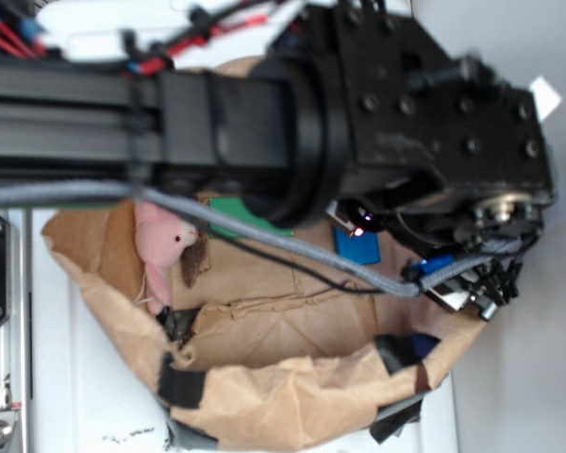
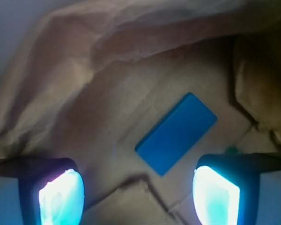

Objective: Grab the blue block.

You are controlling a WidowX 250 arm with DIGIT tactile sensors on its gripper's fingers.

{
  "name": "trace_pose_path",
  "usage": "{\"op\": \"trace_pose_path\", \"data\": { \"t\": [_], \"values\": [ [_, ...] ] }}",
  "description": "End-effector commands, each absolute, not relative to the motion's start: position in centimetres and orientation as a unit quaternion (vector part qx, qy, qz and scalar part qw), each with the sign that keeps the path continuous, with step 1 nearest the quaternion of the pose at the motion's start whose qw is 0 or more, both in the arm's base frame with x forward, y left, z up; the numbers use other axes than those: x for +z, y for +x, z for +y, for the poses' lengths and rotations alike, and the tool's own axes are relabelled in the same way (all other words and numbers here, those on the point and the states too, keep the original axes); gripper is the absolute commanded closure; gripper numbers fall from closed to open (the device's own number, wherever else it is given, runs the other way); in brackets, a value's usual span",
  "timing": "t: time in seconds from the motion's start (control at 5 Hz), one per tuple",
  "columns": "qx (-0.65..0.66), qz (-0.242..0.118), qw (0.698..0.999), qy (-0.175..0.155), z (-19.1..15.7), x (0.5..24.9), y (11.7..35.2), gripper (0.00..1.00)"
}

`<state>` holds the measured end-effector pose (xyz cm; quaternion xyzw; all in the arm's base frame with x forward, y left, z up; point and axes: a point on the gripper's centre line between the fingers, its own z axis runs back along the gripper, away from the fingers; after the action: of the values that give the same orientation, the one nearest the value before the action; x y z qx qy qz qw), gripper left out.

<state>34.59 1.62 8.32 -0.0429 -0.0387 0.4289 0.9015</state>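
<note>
Paper bag (image 2: 131, 56) walls ring blue block (image 2: 176, 133) — gripper (image 2: 140, 197) spread above.

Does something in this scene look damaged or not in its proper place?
The brown paper under the objects is crumpled and torn, edges curled up. The blue block lies flat, skewed diagonally between the open fingers. Nothing seems spilled.

Brown paper bag (image 1: 292, 377) is lying crumpled and opened out beneath me, its rolled rim showing black tape patches (image 1: 181, 385). Its creased floor (image 2: 107, 117) is filling most of my wrist view. Pink plush toy (image 1: 162, 247) is resting against the bag's left wall. Green block (image 1: 238, 215) is lying flat on the bag floor, partly hidden. White tabletop (image 1: 85, 396) is showing around the bag.
</note>
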Motion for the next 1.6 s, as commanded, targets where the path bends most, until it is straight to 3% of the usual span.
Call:
{"op": "trace_pose_path", "data": {
  "t": [0.0, 0.2, 0.6, 1.0, 1.4],
  "values": [
    [0.445, -0.082, 0.89, -0.057, 2.9, 9.2, 36.0, 0.0],
    [0.445, -0.082, 0.89, -0.057, 2.9, 9.2, 36.0, 0.0],
    [0.419, -0.081, 0.901, -0.083, 3.7, 12.0, 32.6, 0.0],
    [0.397, -0.081, 0.91, -0.086, 4.5, 11.3, 31.7, 0.0],
    [0.382, -0.104, 0.917, -0.046, 4.5, 8.1, 31.3, 0.0]
  ]
}}
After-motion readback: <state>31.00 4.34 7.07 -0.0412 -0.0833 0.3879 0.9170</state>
